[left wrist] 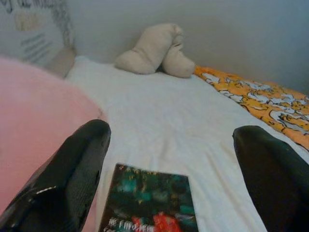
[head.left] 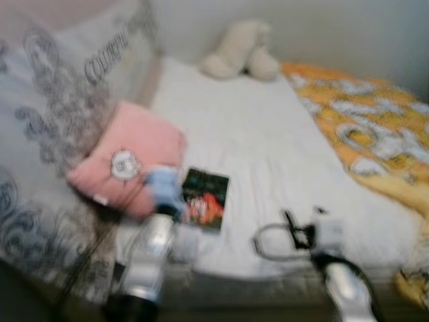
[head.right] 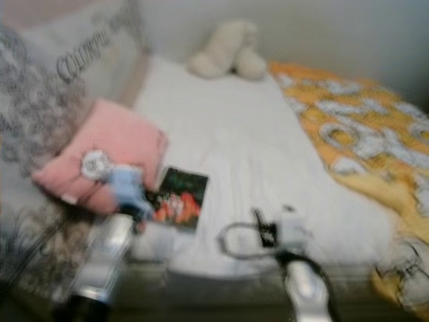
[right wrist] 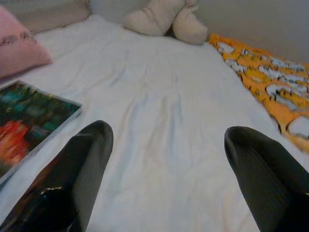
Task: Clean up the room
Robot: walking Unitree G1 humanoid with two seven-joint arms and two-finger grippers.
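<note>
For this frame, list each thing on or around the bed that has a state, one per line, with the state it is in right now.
Dark-covered book with red artwork: closed, lying flat on the white bed sheet, beside the pink pillow.
Pink square pillow: lying near the bed's left edge.
Cream plush toy: slumped by the wall.
Orange patterned blanket: rumpled along the bed's right side.
Left gripper: open, over the book.
Right gripper: open, over bare sheet.
</note>
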